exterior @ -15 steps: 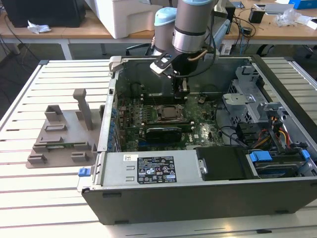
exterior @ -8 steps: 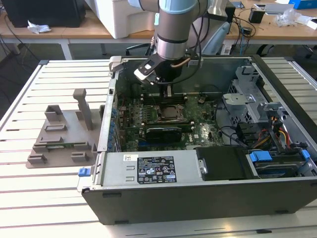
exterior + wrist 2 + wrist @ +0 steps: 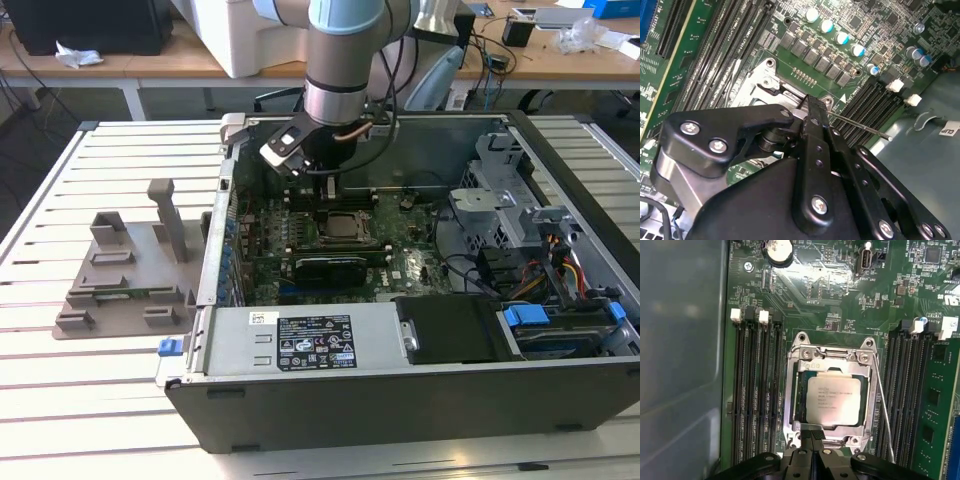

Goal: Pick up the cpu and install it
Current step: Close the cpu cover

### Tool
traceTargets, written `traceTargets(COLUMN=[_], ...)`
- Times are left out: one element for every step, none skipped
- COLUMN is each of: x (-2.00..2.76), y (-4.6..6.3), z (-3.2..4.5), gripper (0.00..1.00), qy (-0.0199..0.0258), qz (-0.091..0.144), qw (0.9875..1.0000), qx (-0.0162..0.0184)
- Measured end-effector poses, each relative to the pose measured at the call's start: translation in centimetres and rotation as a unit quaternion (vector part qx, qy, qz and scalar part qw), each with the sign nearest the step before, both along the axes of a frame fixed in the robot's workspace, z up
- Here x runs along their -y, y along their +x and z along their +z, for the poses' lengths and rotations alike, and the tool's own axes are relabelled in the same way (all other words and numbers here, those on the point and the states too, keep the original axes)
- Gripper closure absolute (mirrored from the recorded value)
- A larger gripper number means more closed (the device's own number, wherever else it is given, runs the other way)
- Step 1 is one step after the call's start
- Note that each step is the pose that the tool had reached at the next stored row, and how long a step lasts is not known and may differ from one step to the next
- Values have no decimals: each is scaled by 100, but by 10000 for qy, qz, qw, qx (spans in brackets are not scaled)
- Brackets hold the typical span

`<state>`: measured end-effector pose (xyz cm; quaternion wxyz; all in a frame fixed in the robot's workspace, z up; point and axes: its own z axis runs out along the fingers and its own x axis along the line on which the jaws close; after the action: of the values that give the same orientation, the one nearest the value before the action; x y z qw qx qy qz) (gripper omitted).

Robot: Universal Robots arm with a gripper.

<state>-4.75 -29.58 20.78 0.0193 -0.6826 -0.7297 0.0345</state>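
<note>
Slatted table (image 3: 120,400), open case (image 3: 400,400) set on it. The cpu (image 3: 834,400) is seen lying flat in the socket (image 3: 792,390). The gripper (image 3: 812,434) is clenched with nothing gripped. Its tips are set at the socket's edge, just beside the cpu.

A white slatted worktop (image 3: 110,390) carries an open computer case (image 3: 400,395) lying on its side, and a grey plastic tray (image 3: 120,300) with upright posts just beside it, at its nine o'clock in the exterior view.
</note>
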Motion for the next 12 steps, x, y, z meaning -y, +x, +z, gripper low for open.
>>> traceTargets(x=[0, 0, 0, 0, 0, 0, 0, 1, 1, 1, 1, 1], y=[0, 0, 1, 3, 12, 21, 40, 56, 79, 93, 104, 111], z=[-6, -10, -14, -17, -19, -19, -20, -20, -20, -20, -19, -18], gripper=[89, 89, 89, 89, 89, 89, 89, 89, 89, 89, 89, 89], qy=[0, 0, 0, 0, 0, 0, 2, 3, 7, 11, 12, 14], qz=[0, 0, -1, 0, 0, 0, -1, 0, 0, 0, 0, 0], qw=[10000, 10000, 10000, 10000, 10000, 10000, 10000, 10000, 10000, 10000, 10000, 10000], qx=[0, 0, 0, 0, 0, 0, 0, 0, -1, 0, 1, 1])
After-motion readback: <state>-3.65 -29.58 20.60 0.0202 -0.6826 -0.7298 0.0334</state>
